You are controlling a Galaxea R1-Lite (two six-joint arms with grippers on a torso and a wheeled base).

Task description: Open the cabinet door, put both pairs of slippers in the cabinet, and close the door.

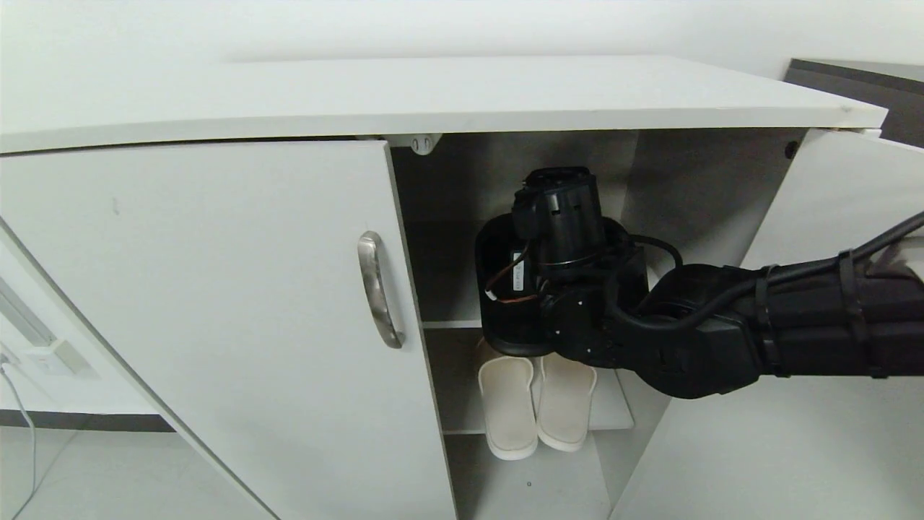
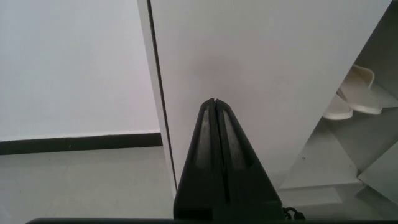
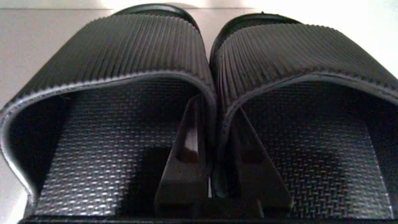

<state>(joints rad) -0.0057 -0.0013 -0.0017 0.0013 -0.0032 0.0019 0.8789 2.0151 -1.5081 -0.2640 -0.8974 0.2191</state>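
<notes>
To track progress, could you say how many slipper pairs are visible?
2: a white pair on the lower shelf; a black pair held by the right gripper above it.

A plain white wall runs behind the cabinet, which is white too, its flat top catching soft, even light. Past the cabinet's right end something dark grey stands against the wall, with just a corner of it in sight. Down at the left the floor is pale grey and smooth, and a dark skirting strip lines the foot of the wall. A white socket box sits low there, a thin cable trailing toward the floor.
</notes>
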